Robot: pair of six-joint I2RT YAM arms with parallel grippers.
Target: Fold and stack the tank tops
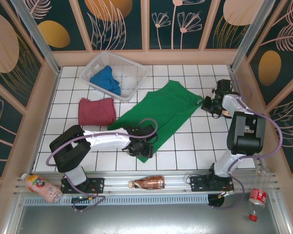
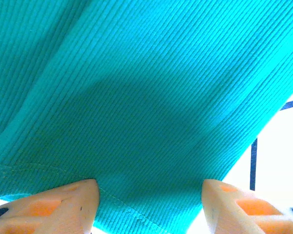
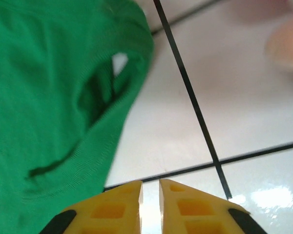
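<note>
**A:** Where's the green one sitting?

**B:** The green tank top (image 1: pixel 168 109) is spread out diagonally mid-counter (image 1: pixel 195 146), hem toward the near edge, straps toward the right edge. Part of the hem is hidden under the left arm.

**A:** And the grippers?

**B:** The left gripper (image 2: pixel 149 187) is partly open right over the hem, not pinching it. The right gripper (image 3: pixel 150 187) is moving just off the strap above bare tile, nearly clenched, with nothing in it.

**A:** Any room?

**B:** Plenty of bare tile near-right. The maroon top (image 1: pixel 96 111) is folded by the left edge. The blue top (image 1: pixel 106 79) is bunched in the basket (image 1: pixel 136 84) far-left, partly hidden.
</note>
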